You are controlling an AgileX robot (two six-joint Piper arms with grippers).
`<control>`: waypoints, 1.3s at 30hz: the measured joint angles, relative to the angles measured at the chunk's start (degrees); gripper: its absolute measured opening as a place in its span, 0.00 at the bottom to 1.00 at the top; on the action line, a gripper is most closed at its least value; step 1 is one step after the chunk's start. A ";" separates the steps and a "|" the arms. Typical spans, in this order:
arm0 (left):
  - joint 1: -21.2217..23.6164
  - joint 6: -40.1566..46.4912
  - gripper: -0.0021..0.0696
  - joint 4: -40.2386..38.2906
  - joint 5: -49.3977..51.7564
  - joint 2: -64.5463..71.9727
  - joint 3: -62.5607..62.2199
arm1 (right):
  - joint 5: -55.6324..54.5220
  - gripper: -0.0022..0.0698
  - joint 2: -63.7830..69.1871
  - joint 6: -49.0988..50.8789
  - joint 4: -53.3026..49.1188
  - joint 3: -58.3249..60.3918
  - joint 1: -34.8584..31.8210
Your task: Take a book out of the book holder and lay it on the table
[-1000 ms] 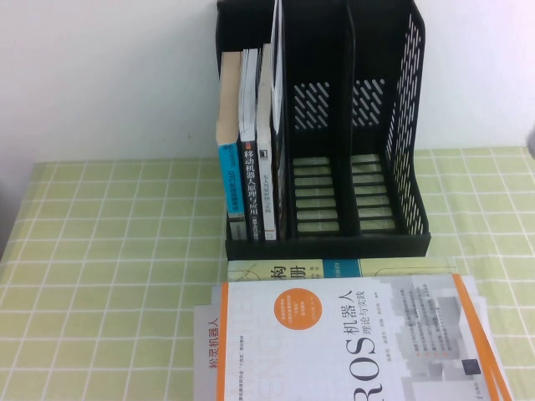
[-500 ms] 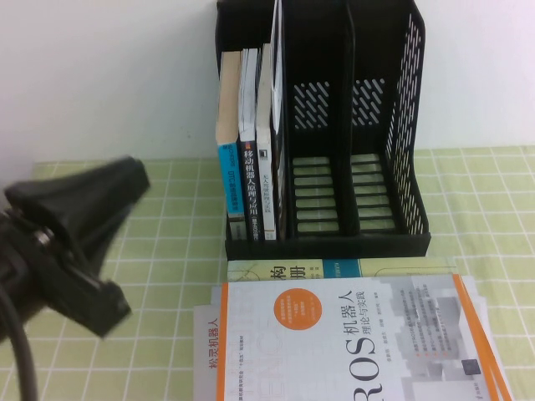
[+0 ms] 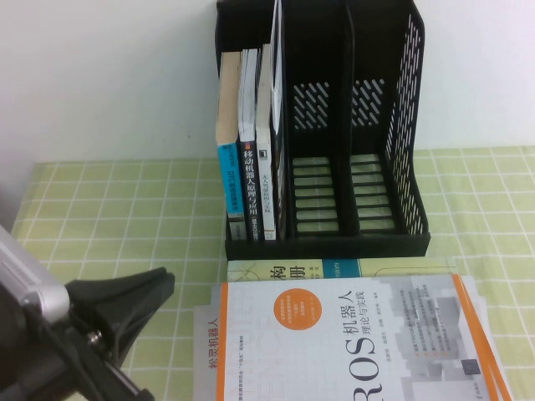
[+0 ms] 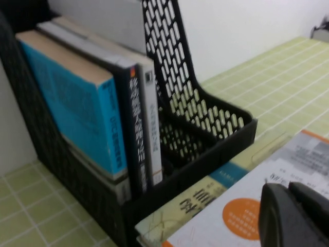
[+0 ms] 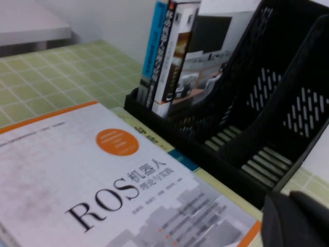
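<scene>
The book (image 3: pixel 351 342), white with an orange circle and grey "ROS" lettering, lies flat on a stack of other books in front of the black book holder (image 3: pixel 410 125). In the high view my left gripper (image 3: pixel 150 292) sits at the bottom left, just left of the stack. The left wrist view shows the left gripper (image 4: pixel 288 186) shut and empty above the book's cover (image 4: pixel 239 218), with the book holder (image 4: pixel 175 62) beyond. Seen only in its wrist view, my right gripper (image 5: pixel 285 198) is shut and empty near the book's (image 5: pixel 103 180) corner and the book holder's (image 5: pixel 288 77) front.
Three books stand upright in the holder's left compartment: blue-spined (image 3: pixel 227 167), black-spined (image 3: pixel 248 167) and white (image 3: pixel 266 159). A pale yellow book (image 3: pixel 292 269) lies under the ROS book. The green checked table (image 3: pixel 109 217) spreads left and right. A white wall stands behind.
The left arm came into the high view from the left, then dropped toward the near left corner. Books and holder have not moved.
</scene>
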 joint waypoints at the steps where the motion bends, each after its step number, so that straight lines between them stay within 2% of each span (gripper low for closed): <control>1: 0.00 0.24 0.03 0.00 -0.44 0.00 0.75 | 0.78 0.03 -2.01 -0.11 0.22 1.35 0.00; 8: 0.00 0.64 0.03 -1.95 -0.82 0.00 2.38 | 4.98 0.03 -9.50 -0.46 0.81 4.70 -0.08; 20: 0.00 0.89 0.03 -4.13 -0.95 0.00 2.38 | 14.92 0.03 -9.65 -0.58 -0.56 4.83 -0.08; 34: 0.00 0.89 0.03 -4.40 -1.07 0.00 2.53 | 15.80 0.03 -9.65 -0.47 0.42 4.83 -0.08; 39: 0.62 0.89 0.03 -4.62 -10.87 -5.02 4.17 | 15.80 0.03 -9.65 -0.47 0.46 4.83 -0.08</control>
